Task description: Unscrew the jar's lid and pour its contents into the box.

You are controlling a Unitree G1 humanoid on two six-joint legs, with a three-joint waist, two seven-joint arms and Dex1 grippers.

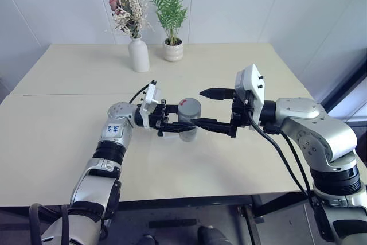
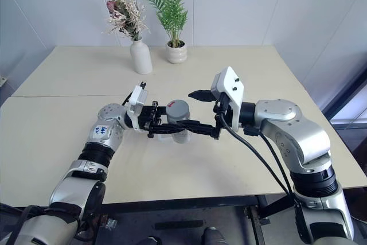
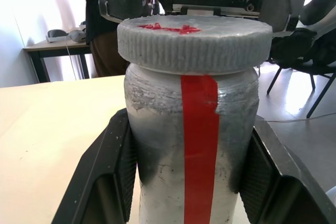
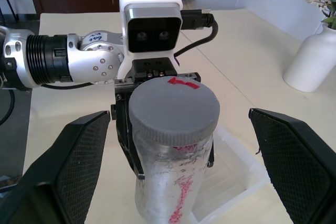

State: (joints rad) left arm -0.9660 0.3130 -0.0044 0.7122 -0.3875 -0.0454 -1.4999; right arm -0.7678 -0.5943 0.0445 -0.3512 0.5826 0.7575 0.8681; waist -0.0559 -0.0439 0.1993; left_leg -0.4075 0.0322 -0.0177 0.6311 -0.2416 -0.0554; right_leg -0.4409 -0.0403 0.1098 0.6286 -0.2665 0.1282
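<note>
While the lid is on, nothing can be poured.
Left tool (image 1: 172,123): clamped on the jar (image 1: 189,120) body, holding it upright above the bench (image 1: 69,142), judged so it cannot spin when the cap is turned.
Right tool (image 1: 207,108): fingers spread wide, nothing held, one each side of the lid (image 4: 174,109), neither touching it.
Lid: seated on the jar, red mark on top.
Box (image 4: 231,182): clear, on the bench just under and beside the jar.
Room: bare bench around; vase (image 1: 138,53) and plant pot (image 1: 173,50) close together at the far edge.
</note>
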